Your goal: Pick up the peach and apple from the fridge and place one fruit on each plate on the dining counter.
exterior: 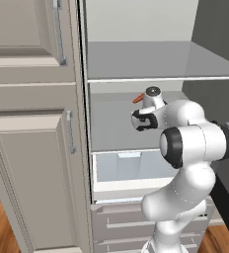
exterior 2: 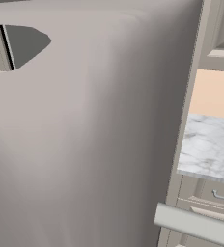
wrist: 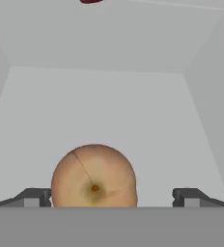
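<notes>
The peach (wrist: 93, 176), orange-pink with a dark stem dimple, rests on the pale grey fridge shelf (wrist: 133, 111) right in front of my hand. My gripper (wrist: 111, 197) is open. The peach lies between the fingers, close against the left fingertip (wrist: 36, 197) and well apart from the right one. At the far top edge of the hand view a dark red sliver (wrist: 91, 1) looks like the apple. In the left base view my hand (exterior: 145, 118) reaches into the fridge (exterior: 161, 59) at its middle shelf. The plates and the dining counter are out of view.
An elongated orange-red item (exterior: 138, 98) lies at the back of the middle shelf. Below it is the translucent bluish drawer (exterior: 131, 165). Beige panelled cabinets (exterior: 32, 148) stand to the left. The pale greyish-beige fridge door (exterior 2: 85, 135) looms close on the right, beside a marble-topped counter (exterior 2: 208, 144).
</notes>
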Available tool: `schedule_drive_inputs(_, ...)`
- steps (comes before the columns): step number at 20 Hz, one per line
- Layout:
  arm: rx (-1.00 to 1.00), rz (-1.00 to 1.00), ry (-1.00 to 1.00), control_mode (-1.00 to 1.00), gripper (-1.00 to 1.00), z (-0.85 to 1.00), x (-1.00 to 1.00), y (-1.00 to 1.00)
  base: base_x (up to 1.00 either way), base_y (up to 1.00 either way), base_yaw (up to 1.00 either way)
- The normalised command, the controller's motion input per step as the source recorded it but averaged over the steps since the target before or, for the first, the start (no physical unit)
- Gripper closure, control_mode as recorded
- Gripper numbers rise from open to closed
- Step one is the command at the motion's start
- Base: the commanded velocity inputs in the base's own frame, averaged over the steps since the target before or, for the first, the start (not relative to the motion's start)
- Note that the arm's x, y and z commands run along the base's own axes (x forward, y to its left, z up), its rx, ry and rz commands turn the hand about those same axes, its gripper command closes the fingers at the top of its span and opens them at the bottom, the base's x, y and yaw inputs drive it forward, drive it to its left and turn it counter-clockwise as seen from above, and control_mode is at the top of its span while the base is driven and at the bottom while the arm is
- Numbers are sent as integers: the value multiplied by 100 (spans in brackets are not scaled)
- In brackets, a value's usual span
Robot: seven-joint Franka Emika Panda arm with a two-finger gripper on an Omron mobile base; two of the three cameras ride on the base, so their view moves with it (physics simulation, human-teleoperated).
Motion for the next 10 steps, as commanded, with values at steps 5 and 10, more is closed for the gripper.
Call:
schedule_drive_inputs(5, 0, 0, 0, -100, -100, -10, 11, 11, 0, 0, 0)
schedule_drive_inputs(10, 0, 0, 0, -100, -100, -15, 1, 33, 0, 0, 0)
